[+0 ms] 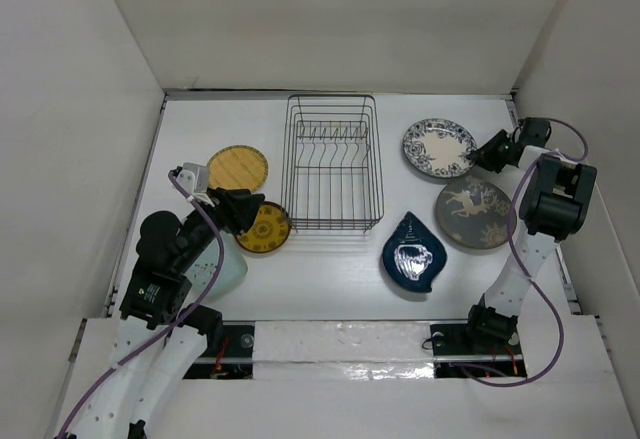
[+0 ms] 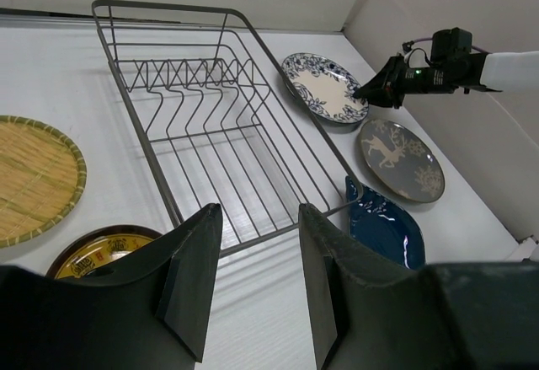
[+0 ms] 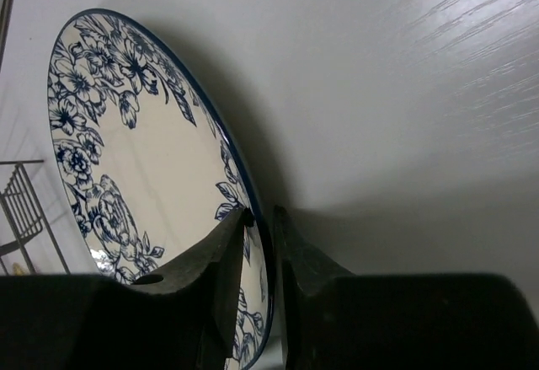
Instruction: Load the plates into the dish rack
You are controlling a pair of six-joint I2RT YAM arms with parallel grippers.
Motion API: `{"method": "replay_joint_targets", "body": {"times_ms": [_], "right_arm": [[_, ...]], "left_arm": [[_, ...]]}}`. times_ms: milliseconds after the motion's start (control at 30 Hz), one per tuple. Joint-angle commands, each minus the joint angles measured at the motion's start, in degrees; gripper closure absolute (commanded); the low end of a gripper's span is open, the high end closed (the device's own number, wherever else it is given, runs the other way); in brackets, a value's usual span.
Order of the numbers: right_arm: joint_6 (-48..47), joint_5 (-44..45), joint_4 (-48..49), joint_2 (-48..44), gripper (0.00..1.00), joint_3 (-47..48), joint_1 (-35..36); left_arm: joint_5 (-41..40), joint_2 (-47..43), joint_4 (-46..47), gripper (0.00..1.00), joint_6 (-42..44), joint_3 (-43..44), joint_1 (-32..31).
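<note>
Dish rack (image 1: pixel 332 164) sat on the white table (image 1: pixel 330 279), centre and toward the far side, divider tines upright at its far end. All six plates lay outside it.

- Yellow-tan plate (image 1: pixel 238 168): left of the rack, flat.
- Dark mandala plate (image 1: pixel 266 229): just beside the rack's near-left corner.
- Pale mint plate (image 1: pixel 228 267): near-left, mostly hidden under the left arm.
- Navy leaf plate (image 1: pixel 414 255): off the rack's near-right corner, apart from it.
- White-blue floral plate (image 1: pixel 438 147): right of the rack, far side.
- Grey plate (image 1: pixel 473 213): just nearer than the floral one, close to it.

Right gripper (image 3: pixel 259 218) was at the floral plate's right rim. In the wrist view the two fingers straddled that rim with only a narrow gap, pinched on it. A dark shadow sat under the rim there; could not tell if that edge was off the table.

Left gripper (image 2: pixel 253 277) hung over the mandala plate's left part, pointed at the rack's near end. Its fingers were spread well apart, with nothing between them.
</note>
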Motion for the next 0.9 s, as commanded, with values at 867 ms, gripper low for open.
{"method": "replay_joint_targets", "body": {"times_ms": [867], "right_arm": [[-4.0, 35.5, 0.0, -35.5, 1.00, 5.3, 19.7]], "left_arm": [[-1.3, 0.4, 1.5, 0.62, 0.5, 1.2, -0.2]]}}
